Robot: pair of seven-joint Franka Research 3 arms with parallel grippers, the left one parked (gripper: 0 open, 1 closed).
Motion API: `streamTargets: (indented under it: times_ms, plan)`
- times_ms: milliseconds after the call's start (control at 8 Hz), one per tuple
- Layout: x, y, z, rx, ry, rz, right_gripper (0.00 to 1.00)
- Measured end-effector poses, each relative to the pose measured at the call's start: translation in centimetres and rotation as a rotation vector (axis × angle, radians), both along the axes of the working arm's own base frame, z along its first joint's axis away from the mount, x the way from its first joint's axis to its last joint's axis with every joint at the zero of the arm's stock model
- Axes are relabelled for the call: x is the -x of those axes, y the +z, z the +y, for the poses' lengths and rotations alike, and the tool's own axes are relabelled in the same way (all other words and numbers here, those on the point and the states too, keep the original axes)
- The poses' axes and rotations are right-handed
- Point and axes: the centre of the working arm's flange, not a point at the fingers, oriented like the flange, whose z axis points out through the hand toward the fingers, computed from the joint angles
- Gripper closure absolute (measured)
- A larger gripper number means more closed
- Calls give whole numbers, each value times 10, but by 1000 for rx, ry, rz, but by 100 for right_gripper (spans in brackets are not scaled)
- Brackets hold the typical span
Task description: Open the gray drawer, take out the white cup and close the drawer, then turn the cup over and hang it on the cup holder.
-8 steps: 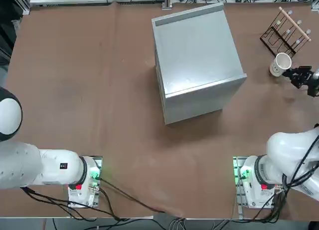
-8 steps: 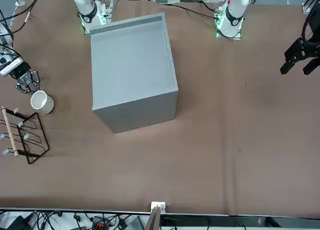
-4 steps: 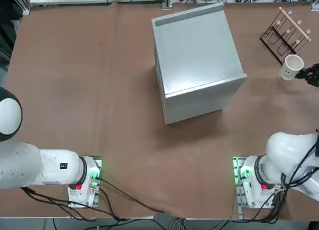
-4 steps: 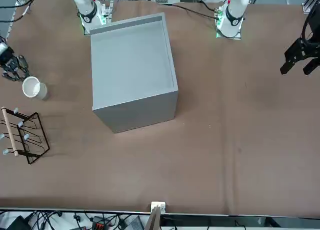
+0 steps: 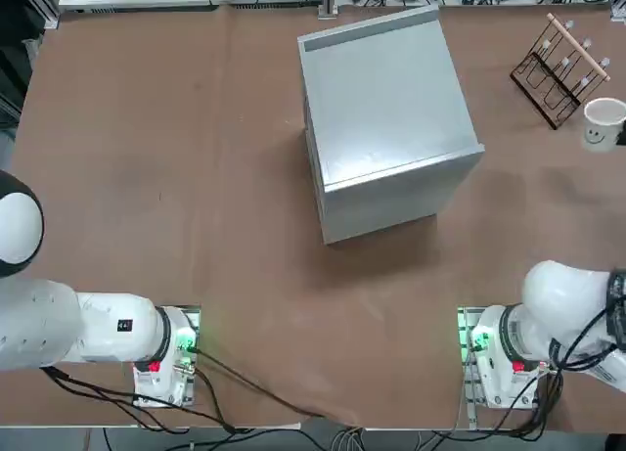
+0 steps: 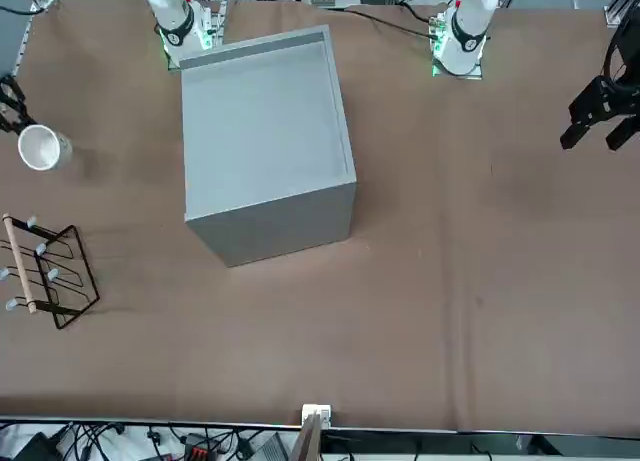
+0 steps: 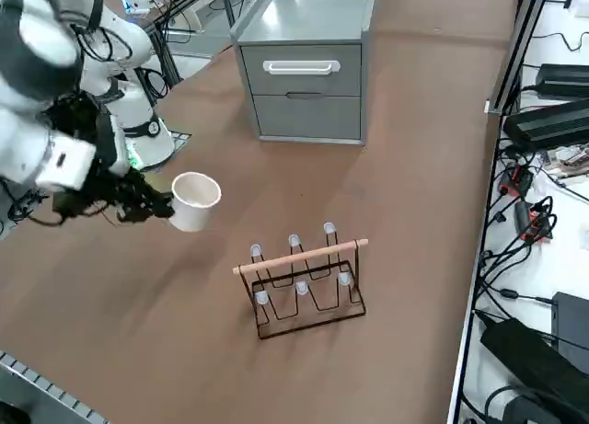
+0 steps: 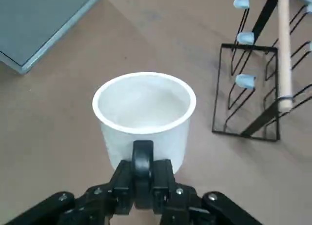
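As the right arm works alone at the table's right edge, the items run from largest to smallest.

Gray drawer (image 5: 386, 118): boxy cabinet near table centre, both drawer fronts flush in the right side view, so it reads as closed.

Cup holder (image 7: 306, 281): dark wire frame with a wooden bar and capped pegs, standing in the top view at about 2 o'clock from the cabinet, near the far right corner.

Right gripper (image 8: 142, 178): fingers narrowed onto the cup's handle, holding it. The forearm reaches out roughly level and well above the table, wrist turned so the cup rides ahead of the fingers.

White cup (image 7: 194, 200): carried clear of the table, mouth tilted up and outward, not yet inverted; its long axis runs on from the gripper.

Deciding relation: in the top view the holder lies at roughly 10 o'clock from the cup, near but apart. Judgement: the cup must be rolled mouth-down before its handle meets a peg.
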Motion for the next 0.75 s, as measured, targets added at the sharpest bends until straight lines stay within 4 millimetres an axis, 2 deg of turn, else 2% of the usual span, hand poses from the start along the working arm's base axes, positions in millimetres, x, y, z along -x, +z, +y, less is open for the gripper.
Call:
streamTargets:
  times_ms: [375,750]
  plan:
    - [-58,58,30,123,-51,121,81]
    - [-106,132,84,237,-135,273,81]
